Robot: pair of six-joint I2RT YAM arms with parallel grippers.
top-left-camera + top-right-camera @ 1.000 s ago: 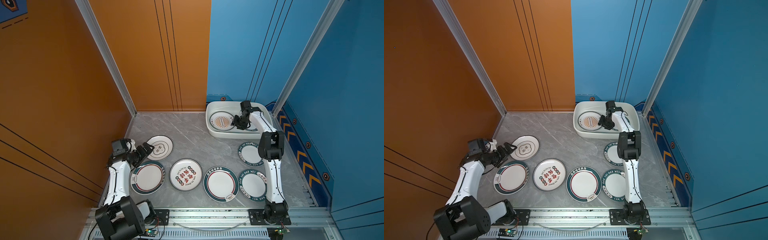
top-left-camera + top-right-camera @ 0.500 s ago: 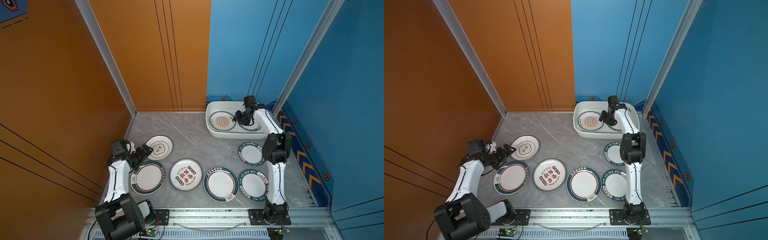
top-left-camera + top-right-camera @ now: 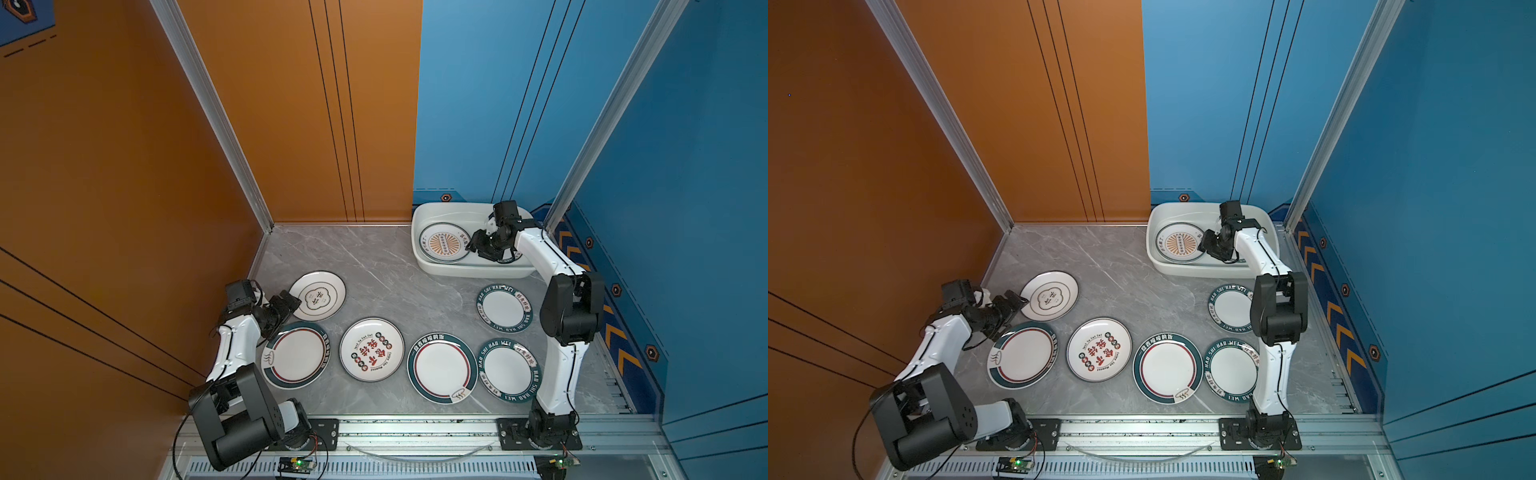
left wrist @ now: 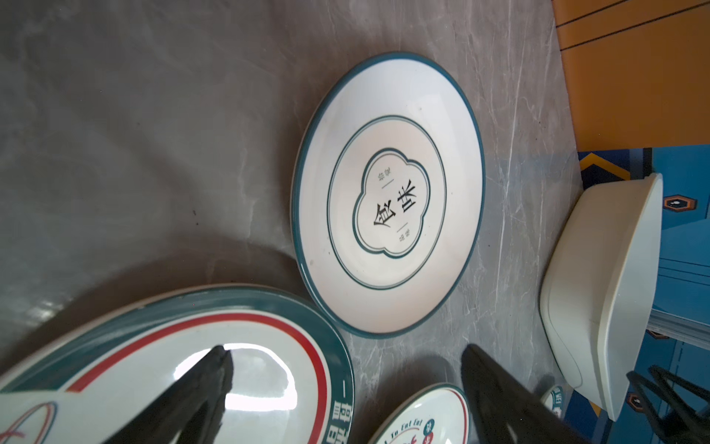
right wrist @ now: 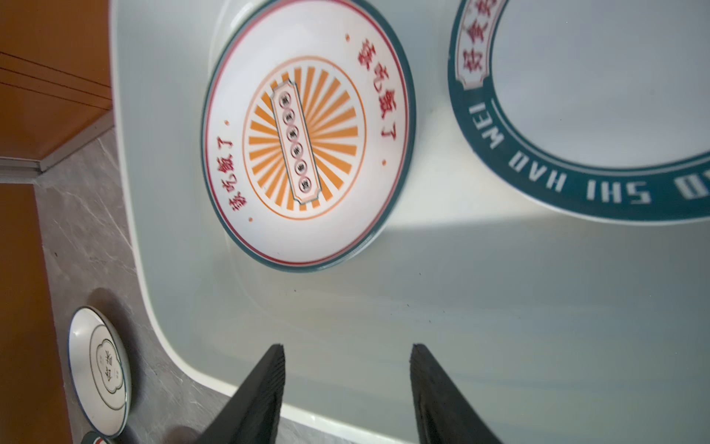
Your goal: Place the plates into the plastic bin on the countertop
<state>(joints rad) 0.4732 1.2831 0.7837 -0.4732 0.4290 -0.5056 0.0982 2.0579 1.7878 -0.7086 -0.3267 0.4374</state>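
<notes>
On grey marble countertop (image 3: 374,266), far right corner: white plastic bin (image 3: 465,272). In bin, left half: sunburst plate (image 3: 442,247), flat, orange rays round a centre strip of small round marks, red Chinese chars along rim, thin green edge. In bin, right half, mostly hidden by arm in both top views: lettered plate (image 5: 595,96), green rim, white "SHI HAO WEI" readable in right wrist view, plus red chars in a white panel. Right gripper (image 5: 345,350) over bin's near-left part, fingers (image 5: 265,384) apart, nothing between, gripping nothing. Outside bin, flat on countertop, six more plates. Far left: clover plate (image 3: 318,296), black "食味" inside green clover outline, smaller chars beside it unreadable. Near left: red-ring plate (image 3: 296,355), green rim w/ white Chinese chars, small logo at left edge. Next right: red-char plate (image 3: 371,350), "To Eat Eat" readable in left wrist view, round marks about the red chars. Near centre: big green-rim plate (image 3: 441,368), white Chinese chars at far edge, logo at near edge. Right side: near HAO WEI plate (image 3: 508,370) & far HAO WEI plate (image 3: 504,308), both lettered "HAO SHI HAO WEI" in white on green. Left gripper (image 3: 292,308) just beside clover plate's left edge, above far rim of red-ring plate, fingers (image 4: 207,384) spread wide, empty.
</notes>
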